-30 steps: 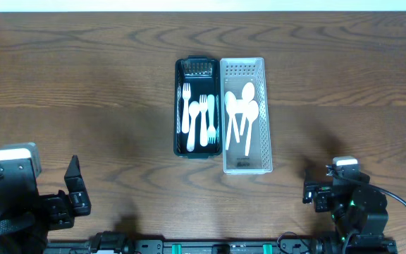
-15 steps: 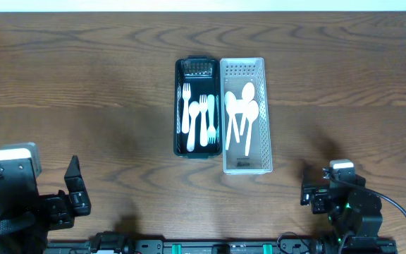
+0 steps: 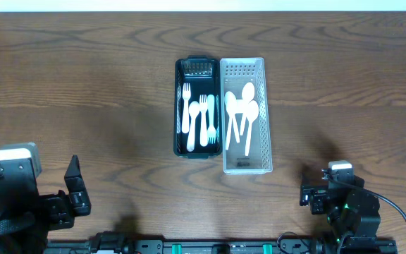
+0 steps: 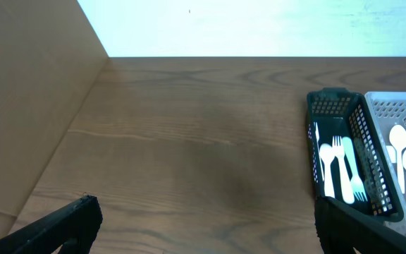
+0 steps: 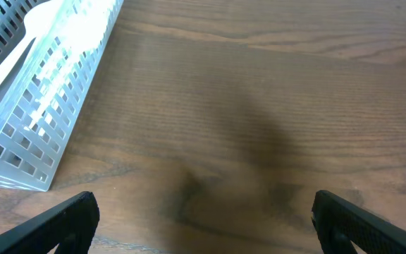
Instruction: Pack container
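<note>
black basket [image 3: 197, 153]: forks [image 3: 201, 118] and a spoon | white basket [image 3: 267, 123] (touching it): spoons [image 3: 242, 107]

black basket [image 3: 177, 106] and white basket [image 3: 247, 164] touching mid-table; bare table [image 3: 83, 85] all around

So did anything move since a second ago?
Only a little. The right gripper dipped slightly, open and holding nothing. The left gripper stayed open and still. The black basket with the forks and a spoon and the white basket with the spoons did not move.
</note>
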You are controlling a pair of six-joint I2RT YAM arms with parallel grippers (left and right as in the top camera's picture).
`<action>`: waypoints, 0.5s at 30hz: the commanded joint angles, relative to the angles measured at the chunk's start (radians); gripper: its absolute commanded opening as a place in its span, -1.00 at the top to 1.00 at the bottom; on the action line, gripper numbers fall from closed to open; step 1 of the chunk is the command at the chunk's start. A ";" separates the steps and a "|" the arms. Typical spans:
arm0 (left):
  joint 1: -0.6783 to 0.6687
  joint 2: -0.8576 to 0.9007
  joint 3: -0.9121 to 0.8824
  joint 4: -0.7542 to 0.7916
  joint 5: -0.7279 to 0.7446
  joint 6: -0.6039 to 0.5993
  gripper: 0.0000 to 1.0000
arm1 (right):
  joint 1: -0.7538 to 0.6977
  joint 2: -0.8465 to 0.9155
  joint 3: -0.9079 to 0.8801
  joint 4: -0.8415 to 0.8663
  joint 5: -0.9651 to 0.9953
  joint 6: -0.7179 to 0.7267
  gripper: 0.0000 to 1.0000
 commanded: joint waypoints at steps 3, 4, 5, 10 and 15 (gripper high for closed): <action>0.005 0.000 0.005 -0.003 -0.005 0.010 -0.96 | 0.000 -0.010 -0.013 -0.008 0.010 -0.014 -0.98; 0.005 0.000 0.005 -0.003 -0.005 0.010 -0.96 | 0.000 -0.010 -0.013 -0.011 0.010 -0.014 -0.98; 0.005 0.000 0.005 -0.003 -0.005 0.010 -0.96 | 0.000 -0.010 -0.013 -0.014 0.010 -0.014 -0.99; 0.005 0.000 0.004 -0.003 -0.005 0.010 -0.96 | 0.000 -0.010 -0.013 -0.014 0.010 -0.014 -0.98; 0.005 0.000 0.004 -0.003 -0.005 0.010 -0.96 | 0.000 -0.010 -0.013 -0.014 0.010 -0.014 -0.99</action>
